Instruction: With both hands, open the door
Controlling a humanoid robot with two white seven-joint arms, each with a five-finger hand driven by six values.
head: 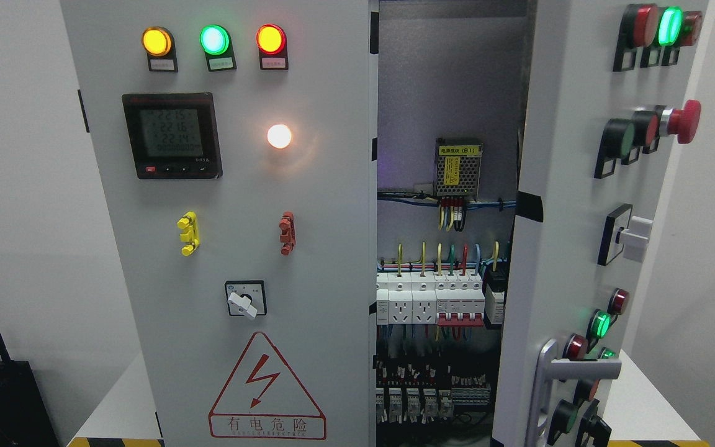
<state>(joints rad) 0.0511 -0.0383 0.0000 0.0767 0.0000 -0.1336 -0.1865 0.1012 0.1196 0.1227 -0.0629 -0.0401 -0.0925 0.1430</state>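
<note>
Swinging out at the right of the frame, nearest the camera: right door (565, 261) of a grey electrical cabinet, partly open, its silver handle (556, 379) at lower right, red mushroom button (683, 121) and green lamp (670, 26) higher up. Shut at left centre: left door (233, 248), carrying a lightning warning triangle (266, 388) at the bottom, a rotary switch (245, 299), a digital meter (171, 135), and yellow, green and red lamps along the top. Exposed deeper in the gap: breakers (438, 301), coloured wiring, a power supply (457, 166). No robot hand within the frame; grip impossible to tell.
</note>
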